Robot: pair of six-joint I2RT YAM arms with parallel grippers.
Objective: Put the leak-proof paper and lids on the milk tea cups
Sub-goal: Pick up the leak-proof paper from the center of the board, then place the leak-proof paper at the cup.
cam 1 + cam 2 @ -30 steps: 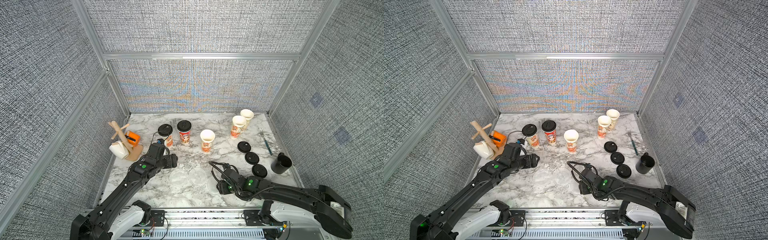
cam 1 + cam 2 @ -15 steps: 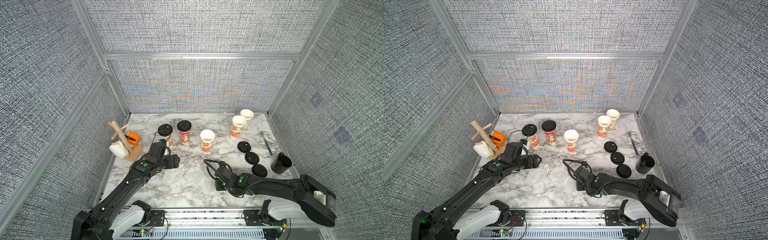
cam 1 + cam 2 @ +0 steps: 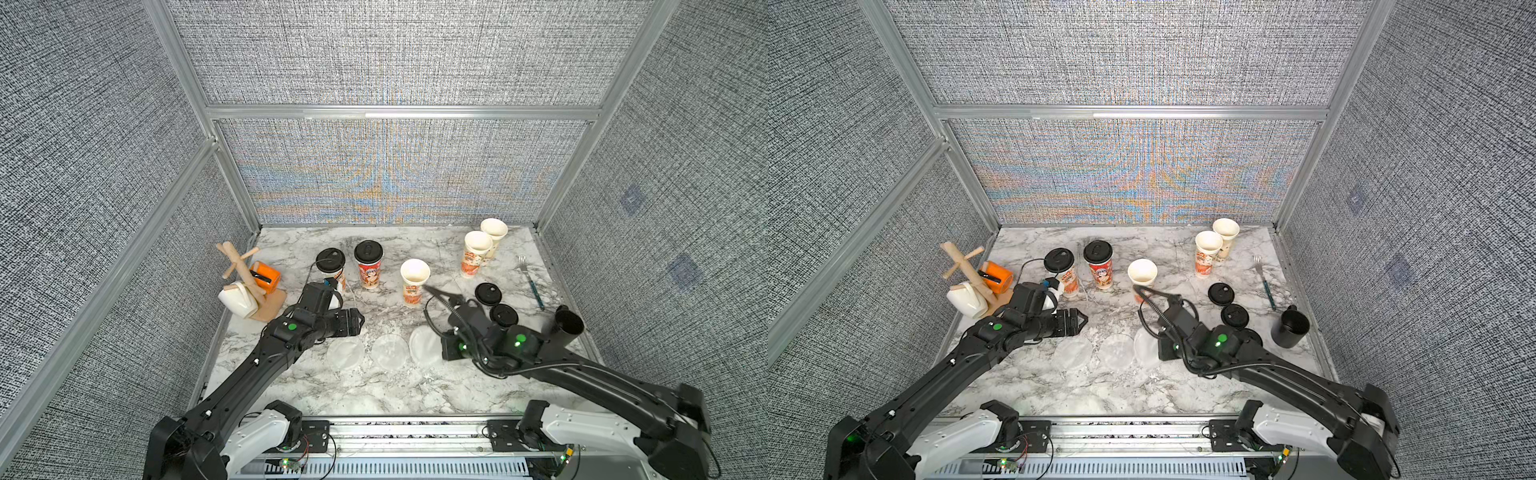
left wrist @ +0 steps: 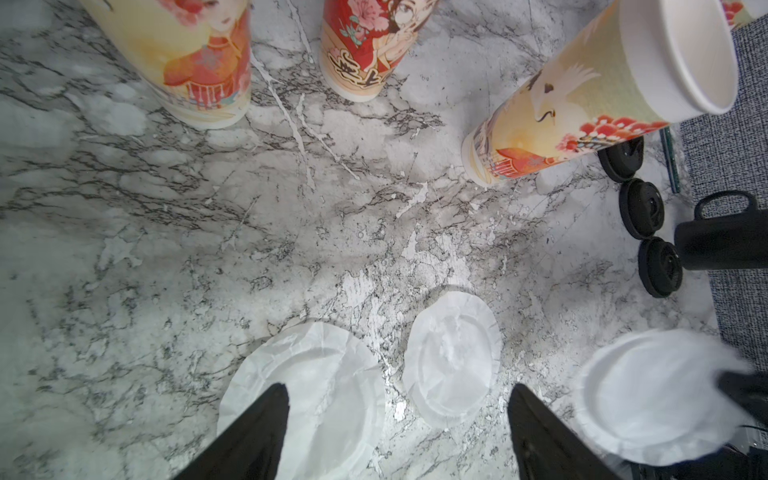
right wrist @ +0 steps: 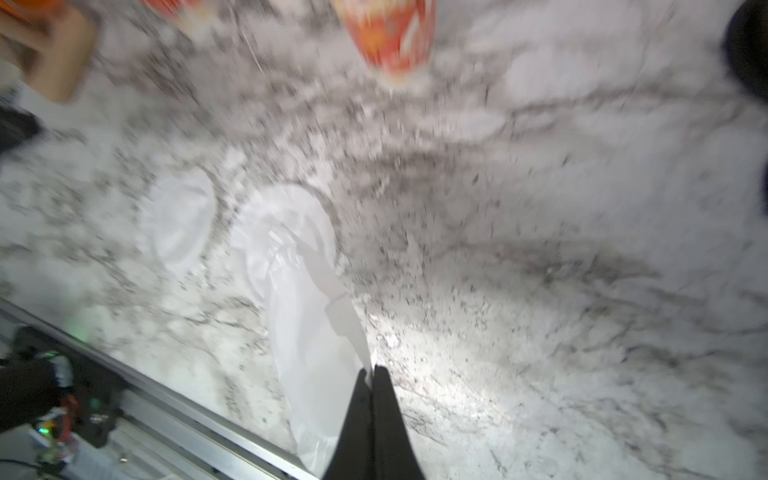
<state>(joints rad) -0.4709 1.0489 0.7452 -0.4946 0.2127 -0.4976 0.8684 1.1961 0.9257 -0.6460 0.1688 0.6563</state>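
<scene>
A marble table (image 3: 374,395) is seen from above, with two black robot arms reaching in from its near edge. Three thin whitish paper discs lie in a row near the front, between the arms, where either can reach them. The right gripper (image 5: 372,374) is clenched on the rim of the right disc (image 5: 307,324). Pinching the edge is probably the only way to lift so flat a sheet, and the disc seems tilted up off the marble. The left gripper (image 4: 397,390) hangs with its jaws spread wide above the left disc (image 4: 316,374) and the middle disc (image 4: 453,361), touching neither, perhaps ready for its own pick.

Behind the discs stands an open cup (image 3: 414,276), the nearest bare mouth and the likely target. Two more open cups (image 3: 477,257) stand together at the back right. Two lidded cups (image 3: 370,276) stand at the back left; whether paper sits under their lids cannot be seen. Spare lids (image 3: 488,294) lie at the right, near a black mug (image 3: 567,326).
</scene>
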